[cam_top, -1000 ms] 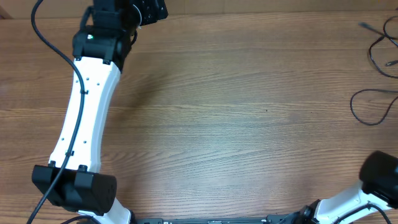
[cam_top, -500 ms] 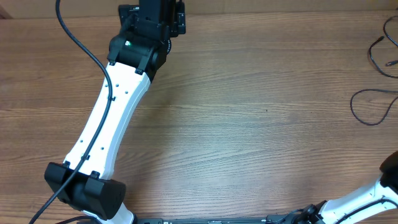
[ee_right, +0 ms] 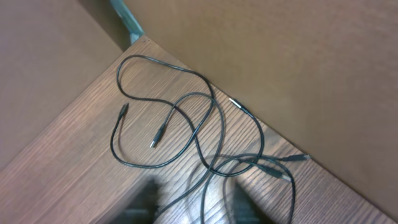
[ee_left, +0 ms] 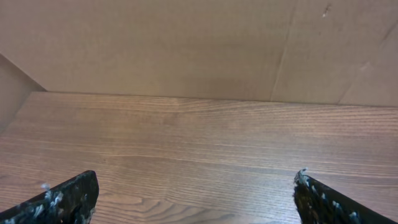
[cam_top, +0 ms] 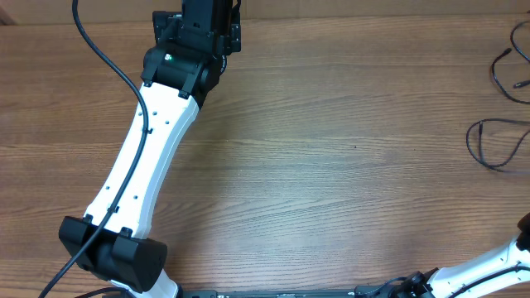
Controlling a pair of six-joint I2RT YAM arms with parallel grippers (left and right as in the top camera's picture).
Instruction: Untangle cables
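Jaws of the left gripper [ee_left: 196, 186] stand fully apart, with nothing between them but bare table [cam_top: 331, 165]. Jaws of the right gripper [ee_right: 196, 202] show only as two dark blurs at the bottom edge of the right wrist view; cannot tell whether they are parted or shut, or whether they hold a strand.

Change noted: over the last second the left arm [cam_top: 141, 157] turned its wrist near the far edge of the table, then all but settled. The right arm drew back toward the near right corner, so the overhead view now catches only a sliver of it.

Cables [ee_right: 214, 163] lie in loose loops at the far right corner of the table, strands crossing one another, several plug ends free. In the overhead view, one plug end that showed at the far right edge a second ago is gone from sight, and the loops have shifted slightly.

Judgement: untangling not yet begun in earnest. The left arm is well apart from the cables; only the right is placed to work them.
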